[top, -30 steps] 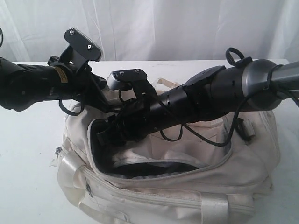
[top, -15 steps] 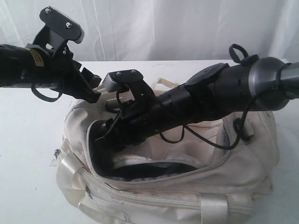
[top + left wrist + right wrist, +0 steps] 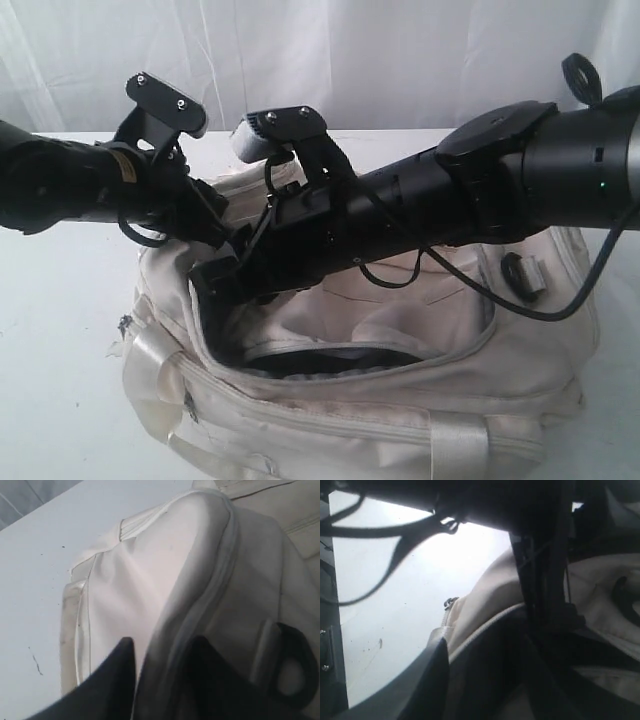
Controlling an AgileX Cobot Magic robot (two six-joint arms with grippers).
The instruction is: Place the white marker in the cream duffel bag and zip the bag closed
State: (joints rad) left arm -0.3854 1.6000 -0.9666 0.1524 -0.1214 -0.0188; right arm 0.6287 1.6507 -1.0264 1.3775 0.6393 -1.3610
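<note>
Bag point(image 3: 420, 400) unzipped; your left gripper point(image 3: 162, 672) is open over its zipper edge, right gripper point(image 3: 485, 680) spread at the opening.

Bright, washed-out backdrop; wrist views soft, dim, heavily shadowed.

My right pincer point(image 3: 485, 690) hung right at the cream duffel bag point(image 3: 485, 605), dark fingers point(image 3: 427, 685) straddling its zipper edge. Black cables point(image 3: 395, 530) crossed above me, white table point(image 3: 395, 610) beyond. Couldn't tell the grip.
</note>
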